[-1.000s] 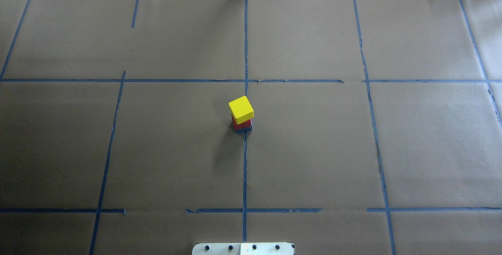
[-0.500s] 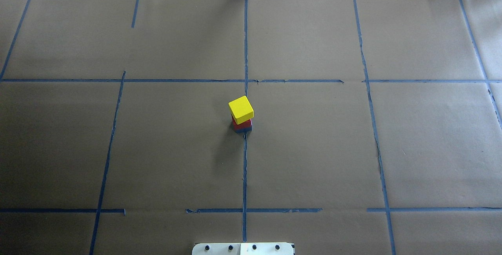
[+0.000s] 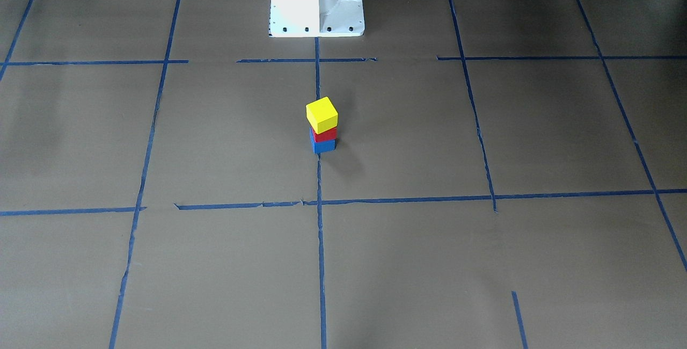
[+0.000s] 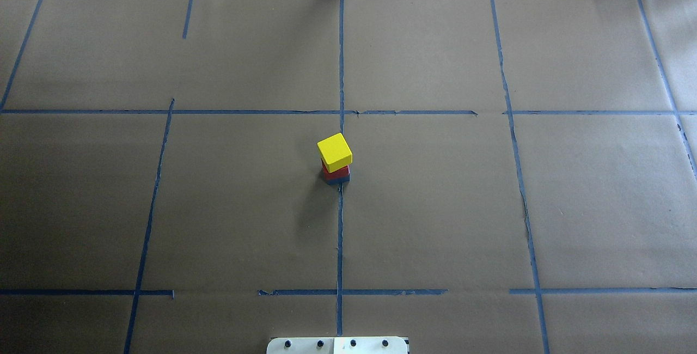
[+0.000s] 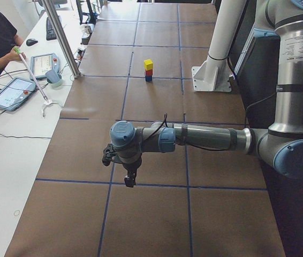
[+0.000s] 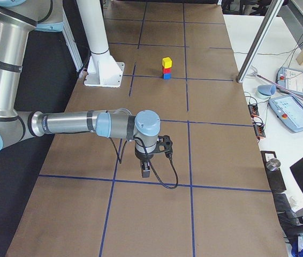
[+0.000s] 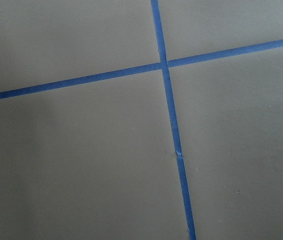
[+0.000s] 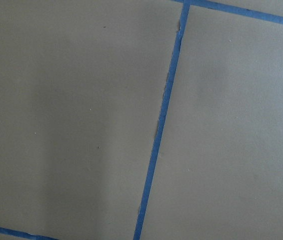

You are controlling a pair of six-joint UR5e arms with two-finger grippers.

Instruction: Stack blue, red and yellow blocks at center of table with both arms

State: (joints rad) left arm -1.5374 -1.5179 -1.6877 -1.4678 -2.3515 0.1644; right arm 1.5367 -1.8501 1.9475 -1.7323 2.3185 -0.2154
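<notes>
Brown paper-covered table (image 4: 435, 207), gridded with blue tape lines (image 4: 340, 234). At its centre, on the middle line, standing free: blue wooden cube (image 3: 323, 146) at the bottom, red wooden cube (image 3: 323, 135) on it, yellow wooden cube (image 4: 334, 149) on top, turned slightly askew. Well apart from the stack, toward the table's ends, pointing down over bare paper: left gripper (image 5: 129, 179) and right gripper (image 6: 146, 170). Seen only from the side cameras; cannot tell whether pincers apart or together. Behind the stack, white robot base (image 3: 316, 0).
</notes>
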